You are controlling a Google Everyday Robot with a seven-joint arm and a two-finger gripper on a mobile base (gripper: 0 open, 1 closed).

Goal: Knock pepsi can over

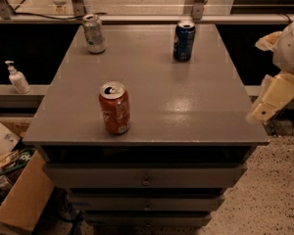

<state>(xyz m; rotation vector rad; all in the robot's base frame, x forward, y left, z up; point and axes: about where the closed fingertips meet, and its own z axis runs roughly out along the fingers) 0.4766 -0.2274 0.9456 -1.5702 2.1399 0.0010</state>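
The gripper (270,101) hangs just off the counter's (196,106) right edge, and it is fully open. The pepsi can (184,40) stands upright, well apart to its left and farther back.

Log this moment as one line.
pepsi can: upright, far side of table | gripper: off right table edge, touching no can | red can: upright, near side | silver-grey can: upright, far corner | status: not yet knocked
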